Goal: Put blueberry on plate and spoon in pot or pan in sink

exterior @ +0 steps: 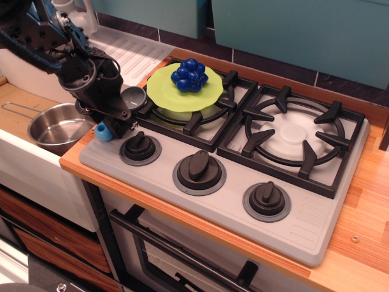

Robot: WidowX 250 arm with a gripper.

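The blueberry (189,75) lies on the lime-green plate (163,91), which rests on the left burner grate. The spoon lies at the stove's left edge, with its grey bowl (134,95) by the grate and the light-blue end of its handle (104,131) sticking out below my fingers. My gripper (117,121) reaches down from the upper left and is closed around the middle of the spoon's handle. The shiny pot (56,128) sits in the sink (24,161) just left of the gripper, its thin handle pointing left.
Three black stove knobs (198,166) line the grey front panel, the nearest one (140,146) just right of my fingers. A second burner grate (295,137) is on the right. The ribbed drainboard (127,55) and the tap (76,15) are behind my arm.
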